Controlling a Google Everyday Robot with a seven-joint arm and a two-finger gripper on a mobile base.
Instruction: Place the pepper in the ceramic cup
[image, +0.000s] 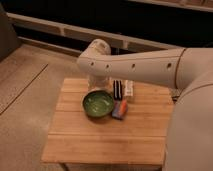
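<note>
The pepper (123, 106) is a small orange-red piece lying on a flat blue block (118, 112), just right of the green bowl (98, 104) on the wooden table (105, 140). My arm reaches in from the right across the back of the table. The gripper (98, 82) hangs below the wrist, just behind the bowl's far rim and well left of the pepper. It shows only as a pale shape. The ceramic cup cannot be told apart from that pale shape.
A dark flat item (117, 89) and a white item (129, 88) lie side by side at the table's back, right of the gripper. The arm's big white body (192, 115) covers the table's right edge. Floor surrounds the table.
</note>
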